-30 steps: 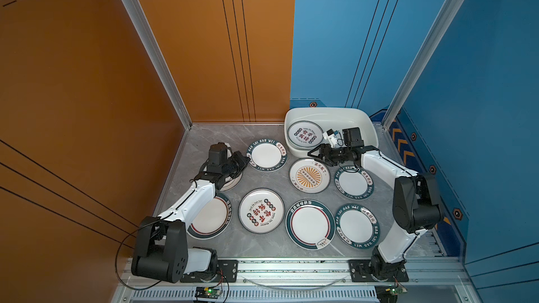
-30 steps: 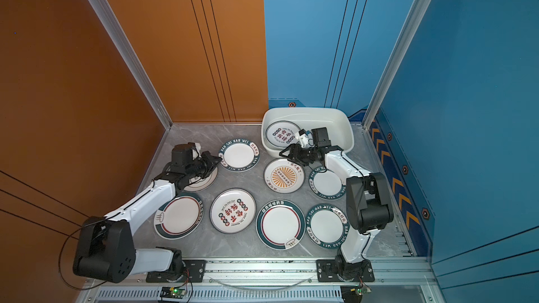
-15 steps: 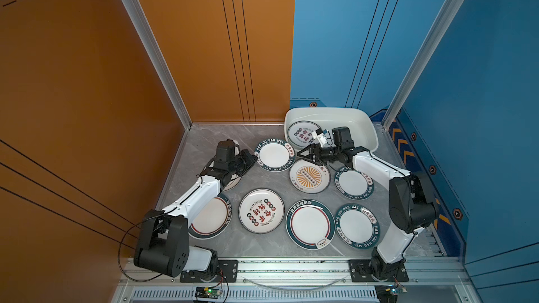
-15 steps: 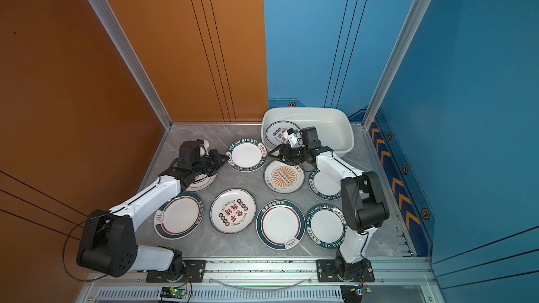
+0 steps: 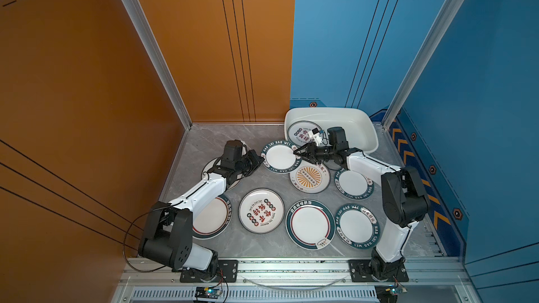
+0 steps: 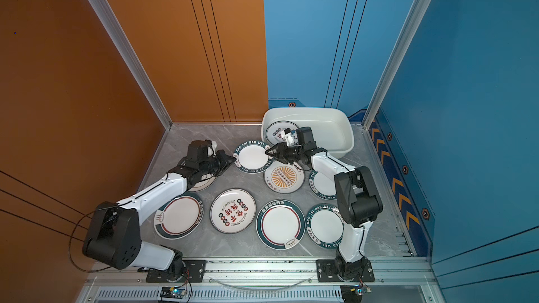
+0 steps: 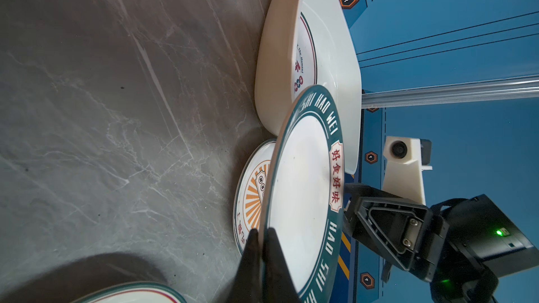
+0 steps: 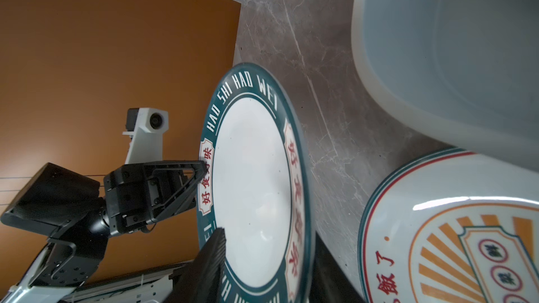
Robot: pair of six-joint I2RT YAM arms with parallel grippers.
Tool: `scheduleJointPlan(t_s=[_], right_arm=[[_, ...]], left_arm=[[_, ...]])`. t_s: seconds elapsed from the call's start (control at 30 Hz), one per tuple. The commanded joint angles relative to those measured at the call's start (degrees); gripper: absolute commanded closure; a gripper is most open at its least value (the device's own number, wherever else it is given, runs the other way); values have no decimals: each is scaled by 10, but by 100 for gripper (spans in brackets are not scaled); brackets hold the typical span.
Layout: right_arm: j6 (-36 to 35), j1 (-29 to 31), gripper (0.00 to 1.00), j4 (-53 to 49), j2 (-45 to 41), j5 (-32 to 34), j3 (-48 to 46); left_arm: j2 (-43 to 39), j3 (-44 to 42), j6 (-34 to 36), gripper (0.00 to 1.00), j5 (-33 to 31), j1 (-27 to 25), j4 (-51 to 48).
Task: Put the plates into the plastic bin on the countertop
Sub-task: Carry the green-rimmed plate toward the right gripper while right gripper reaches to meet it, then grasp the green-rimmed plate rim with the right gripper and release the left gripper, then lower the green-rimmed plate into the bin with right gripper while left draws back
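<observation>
— Beside the plastic bin [image 5: 363,134], at its near left corner, what do we record for the held plate?
— We record one green-rimmed plate [image 5: 279,157], lettered HAO SHI HAO WEI. It is outside the bin, just short of its wall. Both arms are at this plate, on opposite sides of its rim.
— State of the left gripper [image 7: 262,236]?
— Its fingers are pressed together on the rim edge farthest from the bin. The left wrist view shows the rim pinched between the two black tips.
— State of the right gripper [image 5: 299,155]?
— Its fingers are spread. In the right wrist view one finger [image 8: 210,263] lies over the plate's white face. The other sits under the rim on the bin side. We cannot tell whether either tip touches the plate.
— Contents of the bin?
— We note one plate with red characters [image 5: 299,134] lying inside, at the bin's left end.
— Surroundings?
— We note the sunburst plate [image 5: 309,176] on the countertop [image 5: 210,141], just in front of the bin. In both top views the held plate's rim overlaps its edge. Six further plates [image 5: 357,225] lie on the countertop in front of the bin and to its left. One of them is partly hidden under the left arm [image 5: 201,193].
</observation>
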Motion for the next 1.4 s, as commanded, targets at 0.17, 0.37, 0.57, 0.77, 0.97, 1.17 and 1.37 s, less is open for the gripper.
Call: scheduleJointPlan(t_s=[0.17,0.37,0.57,0.77,0.97,1.17,1.37], right_arm=[[21,5,62,32,22,-17,15],[40,8,69,56,33,-24,12],[52,8,81,71,35,-27,14],[54,7,92,71,37,-28,13],[46,2,100,56,33,-23,19],[-27,-16,100,-62,21,10,75],[-60,-62,100,-157,19,61,140]], left_arm=[[12,40,1,100,25,-7,27],[28,52,5,100,31,-13,28],[39,55,9,100,31,-19,28],[42,57,18,100,31,-21,20],[35,60,28,76,30,-23,4],[18,62,55,46,18,-24,-35],[-21,35,86,2,-10,-24,-53]])
